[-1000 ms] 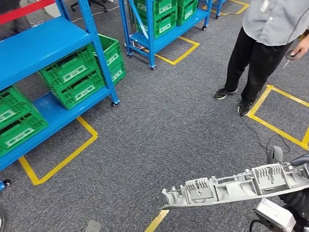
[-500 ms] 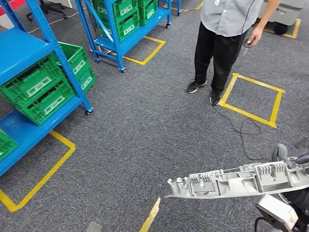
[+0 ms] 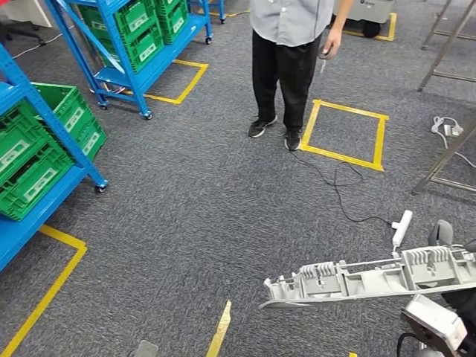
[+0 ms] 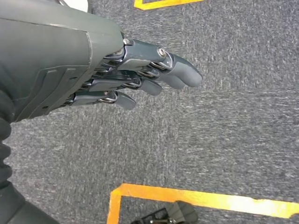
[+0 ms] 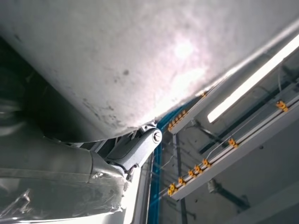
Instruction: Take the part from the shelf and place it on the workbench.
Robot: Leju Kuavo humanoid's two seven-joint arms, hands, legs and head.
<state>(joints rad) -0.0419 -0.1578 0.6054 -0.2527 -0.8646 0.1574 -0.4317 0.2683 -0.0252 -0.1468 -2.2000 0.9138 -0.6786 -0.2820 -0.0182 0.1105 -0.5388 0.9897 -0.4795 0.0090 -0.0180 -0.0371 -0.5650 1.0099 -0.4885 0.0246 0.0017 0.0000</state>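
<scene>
The part (image 3: 370, 279) is a long grey moulded plastic strip with ribs and clips. It hangs level above the carpet at the lower right of the head view, its free end pointing left. My right hand (image 3: 461, 300) grips its right end at the picture's edge, mostly hidden behind the part. In the right wrist view the part's pale underside (image 5: 148, 60) lies across my right hand (image 5: 135, 149). My left hand (image 4: 141, 77) hangs over the grey carpet with its fingers slightly bent and nothing in it.
A person (image 3: 289, 59) stands ahead on the carpet beside a yellow taped square (image 3: 345, 134). Blue shelves with green crates (image 3: 33, 160) stand at the left and far left (image 3: 134, 37). A cable and a white power strip (image 3: 401, 227) lie near metal frame legs (image 3: 446, 156).
The whole view has swung to the right: the shelves slid off to the left and the person came toward the middle. The part keeps its place in my right hand.
</scene>
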